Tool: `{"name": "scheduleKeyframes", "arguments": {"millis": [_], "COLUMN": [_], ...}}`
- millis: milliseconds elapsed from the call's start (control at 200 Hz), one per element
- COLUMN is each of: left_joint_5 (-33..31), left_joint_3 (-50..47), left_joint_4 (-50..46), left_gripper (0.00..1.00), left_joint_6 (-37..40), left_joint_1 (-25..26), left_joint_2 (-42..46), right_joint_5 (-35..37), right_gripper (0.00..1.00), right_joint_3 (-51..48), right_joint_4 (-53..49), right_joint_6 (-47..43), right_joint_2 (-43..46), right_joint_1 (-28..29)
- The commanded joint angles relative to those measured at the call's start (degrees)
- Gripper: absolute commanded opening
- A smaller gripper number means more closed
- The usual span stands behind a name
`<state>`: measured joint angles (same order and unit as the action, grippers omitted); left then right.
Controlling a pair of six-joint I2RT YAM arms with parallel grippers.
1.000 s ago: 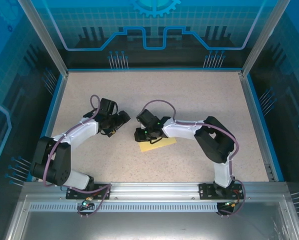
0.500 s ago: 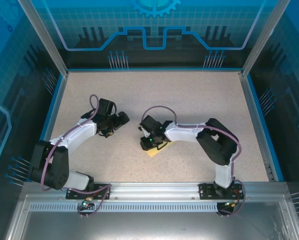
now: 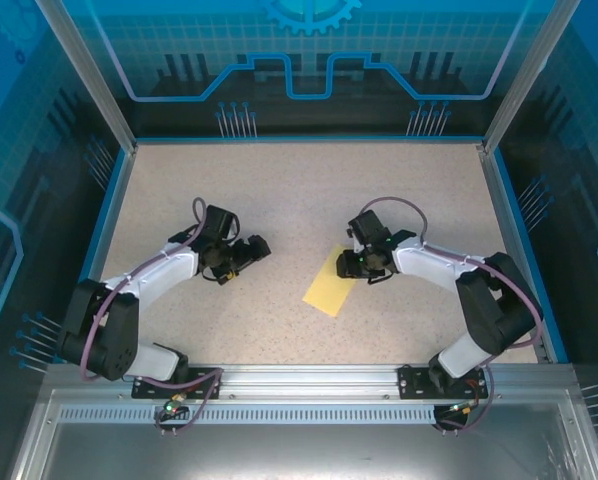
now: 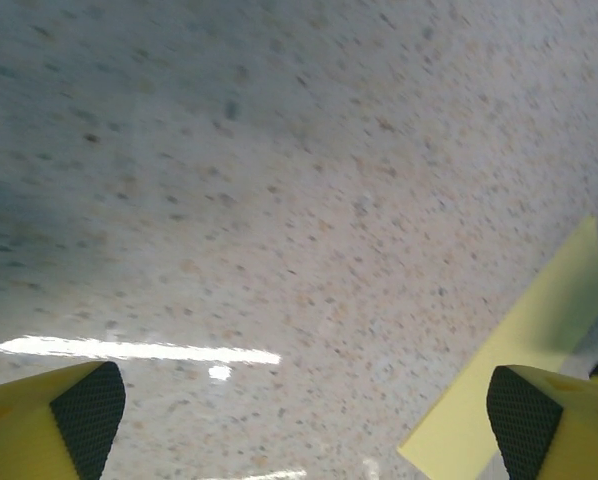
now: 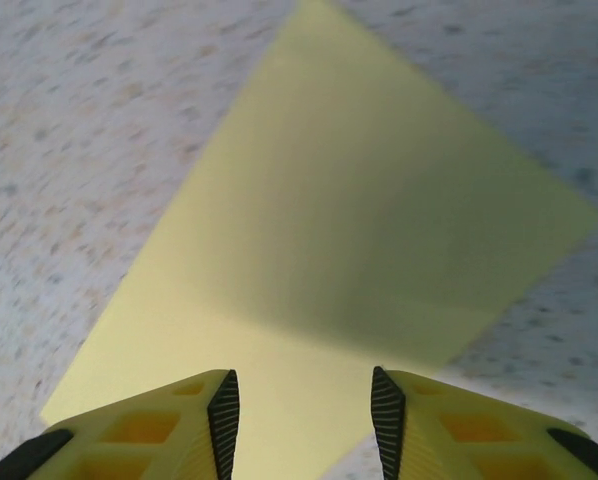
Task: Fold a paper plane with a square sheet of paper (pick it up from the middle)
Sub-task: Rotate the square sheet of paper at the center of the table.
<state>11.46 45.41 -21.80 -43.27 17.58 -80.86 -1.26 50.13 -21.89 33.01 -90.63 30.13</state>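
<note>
The right fingers (image 5: 449,425) stand part-open and released, gripping nothing, just at 1 o'clock of the sheet of paper (image 3: 330,283). It lies flat on the surface (image 3: 309,190) as a narrow strip running from 1 to 7 o'clock. The left fingers (image 4: 554,425) gape wide and empty at its 9 o'clock. This looks like a pause between folds. Next, a corner probably needs pinching while the other arm pins the strip. A second ago the right fingers were down on the paper, which lay crosswise.
</note>
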Motion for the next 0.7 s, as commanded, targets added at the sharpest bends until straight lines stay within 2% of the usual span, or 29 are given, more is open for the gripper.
{"name": "scheduleKeyframes", "arguments": {"millis": [0,185,340,460,695], "left_joint_5": [6.2,11.6,16.1,16.2,12.4], "left_joint_3": [-0.4,-1.7,-3.3,-3.1,-2.3], "left_joint_4": [3.3,6.9,11.7,12.0,13.4], "left_gripper": [0.96,0.9,0.82,0.76,0.6], "left_joint_6": [0.7,-2.8,-6.5,-8.4,-13.1], "left_joint_1": [1.9,4.3,6.9,10.9,18.1], "left_joint_2": [-1.0,-2.1,-3.4,-4.2,-7.6], "right_joint_5": [0.1,-1.4,-6.1,-8.3,-6.8], "right_gripper": [0.43,0.42,0.4,0.39,0.38], "right_joint_3": [2.1,5.8,8.1,9.4,8.4], "right_joint_4": [-0.1,0.3,2.3,3.3,3.4], "right_joint_6": [4.5,5.1,4.3,3.5,4.1], "right_joint_2": [-3.2,-9.3,-14.1,-16.1,-16.1], "right_joint_1": [-1.1,-1.8,-1.4,-0.7,-0.9]}}
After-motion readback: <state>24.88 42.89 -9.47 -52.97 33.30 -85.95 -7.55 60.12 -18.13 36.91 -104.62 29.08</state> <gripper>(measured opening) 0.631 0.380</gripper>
